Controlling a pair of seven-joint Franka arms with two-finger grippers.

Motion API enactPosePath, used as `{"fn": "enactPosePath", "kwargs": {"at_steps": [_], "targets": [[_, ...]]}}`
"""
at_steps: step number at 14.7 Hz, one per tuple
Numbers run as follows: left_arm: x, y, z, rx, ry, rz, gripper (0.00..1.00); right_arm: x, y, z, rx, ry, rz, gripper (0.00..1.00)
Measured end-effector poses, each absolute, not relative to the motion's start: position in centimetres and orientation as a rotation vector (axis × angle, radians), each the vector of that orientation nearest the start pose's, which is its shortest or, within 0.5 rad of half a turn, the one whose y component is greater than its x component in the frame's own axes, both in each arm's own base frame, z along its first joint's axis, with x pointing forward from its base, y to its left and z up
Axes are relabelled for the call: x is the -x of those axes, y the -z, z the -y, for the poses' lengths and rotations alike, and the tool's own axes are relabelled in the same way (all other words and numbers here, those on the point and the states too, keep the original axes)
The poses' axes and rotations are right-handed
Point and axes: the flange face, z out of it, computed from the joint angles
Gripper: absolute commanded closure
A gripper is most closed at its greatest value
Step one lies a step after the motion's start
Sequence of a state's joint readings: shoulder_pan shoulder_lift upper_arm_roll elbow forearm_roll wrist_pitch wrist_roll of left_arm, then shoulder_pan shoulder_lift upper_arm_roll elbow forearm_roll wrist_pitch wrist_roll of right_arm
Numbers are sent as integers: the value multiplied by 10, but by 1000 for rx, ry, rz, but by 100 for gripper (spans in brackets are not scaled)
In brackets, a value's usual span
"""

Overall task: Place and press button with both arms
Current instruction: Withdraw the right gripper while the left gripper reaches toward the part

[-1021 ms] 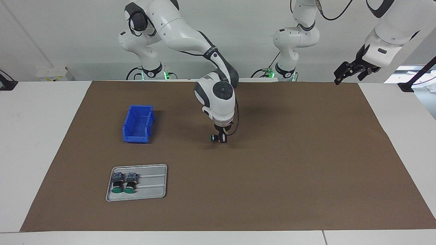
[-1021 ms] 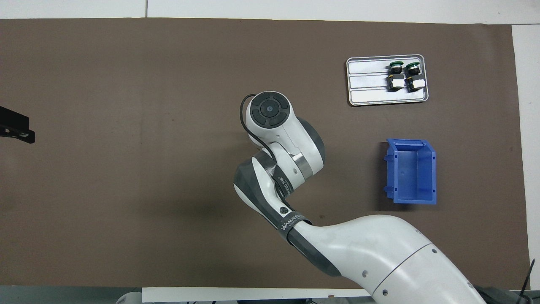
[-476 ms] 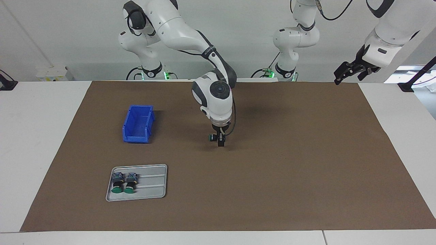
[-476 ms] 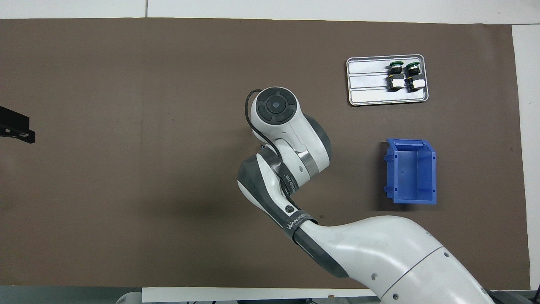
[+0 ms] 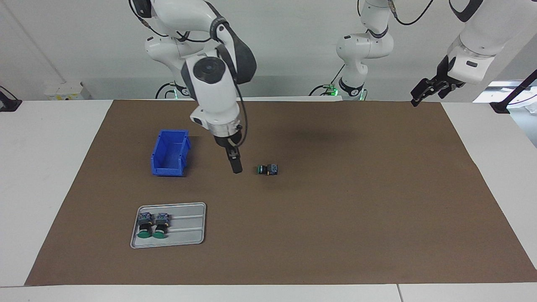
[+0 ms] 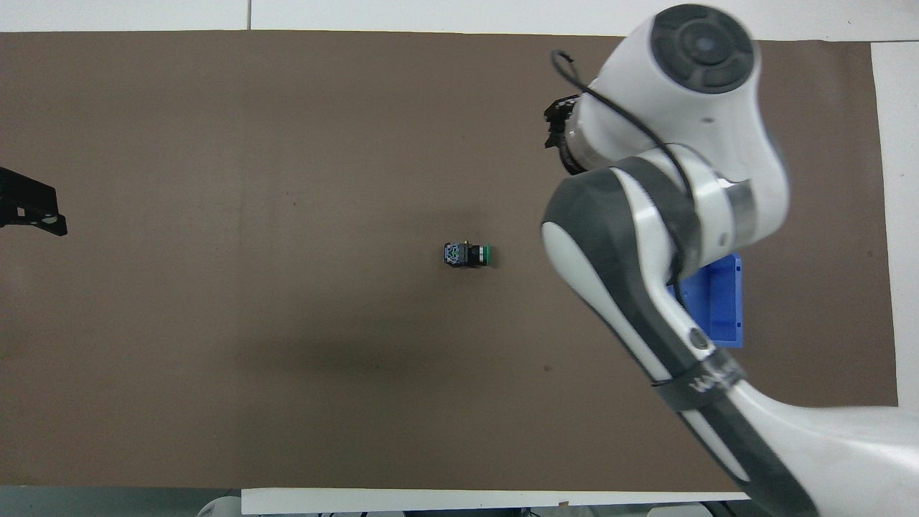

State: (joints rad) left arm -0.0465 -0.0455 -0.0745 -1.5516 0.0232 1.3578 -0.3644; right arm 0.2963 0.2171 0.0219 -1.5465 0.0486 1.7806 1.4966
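One button (image 5: 267, 169) lies on its side on the brown mat (image 5: 335, 209) near the middle, green cap toward the right arm's end; it also shows in the overhead view (image 6: 468, 255). My right gripper (image 5: 236, 167) is empty and raised over the mat between the blue bin and this button, apart from it. In the overhead view only the right gripper's black body (image 6: 558, 129) shows beside the wrist. My left gripper (image 5: 423, 93) hangs high over the mat's edge at the left arm's end and waits; it also shows in the overhead view (image 6: 32, 214).
A blue bin (image 5: 170, 153) stands on the mat toward the right arm's end, partly covered by the arm in the overhead view (image 6: 721, 301). A grey tray (image 5: 188, 228), farther from the robots than the bin, holds two more buttons (image 5: 152, 224).
My right gripper let go of the button, which stays on the mat, then rose and swung toward the blue bin. The left arm has barely moved.
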Motion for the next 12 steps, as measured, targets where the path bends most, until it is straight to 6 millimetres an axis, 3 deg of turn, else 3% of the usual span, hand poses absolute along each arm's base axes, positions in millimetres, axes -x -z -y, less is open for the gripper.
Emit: {"fn": "enactPosePath", "kwargs": {"at_steps": [4,7,9,12], "targets": [[-510,-621,117,3003,-193,681,0,-571,-592,-87,2809,-109,-1371,0],[-502,-599,164,2935,-192,912,0,-542,-626,-29,2930,-154,-1098,0],[-497,-584,194,2895,-172,1068,0,-530,-635,7,2993,-180,-884,0],[-485,-560,240,2862,-176,1180,0,-523,-629,55,3053,-221,-527,0]]}}
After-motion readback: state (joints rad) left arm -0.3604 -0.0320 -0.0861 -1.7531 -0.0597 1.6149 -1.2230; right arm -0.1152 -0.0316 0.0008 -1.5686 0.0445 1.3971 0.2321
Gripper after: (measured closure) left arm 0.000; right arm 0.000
